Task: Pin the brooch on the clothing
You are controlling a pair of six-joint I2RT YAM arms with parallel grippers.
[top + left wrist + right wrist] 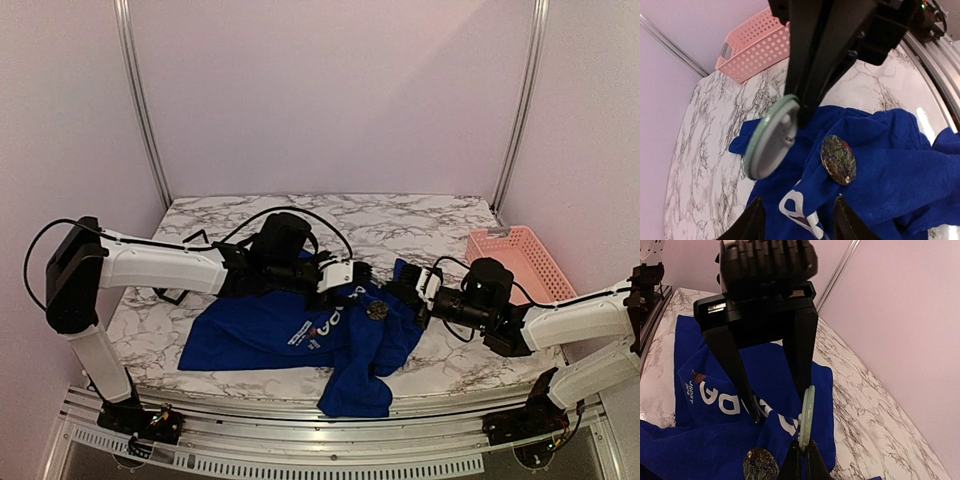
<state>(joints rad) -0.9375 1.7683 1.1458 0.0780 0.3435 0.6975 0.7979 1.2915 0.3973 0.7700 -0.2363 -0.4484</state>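
The clothing (270,335) is a royal-blue T-shirt lying crumpled on the marble table, with white lettering (802,215) showing. The brooch (838,159), a small dark disc with greenish-gold glints, lies face up on a raised fold of it, and shows in the top view too (377,311). My left gripper (800,222) stands open, its fingers either side of that fold just below the brooch. My right gripper (802,460) is shut on the edge of a pale grey-green disc (807,415), held upright in the air next to the brooch.
A pink perforated basket (520,262) stands at the table's right edge. One part of the shirt (355,390) hangs over the front edge. A black angular frame lies under the left arm. Bare marble (420,220) stretches behind both grippers.
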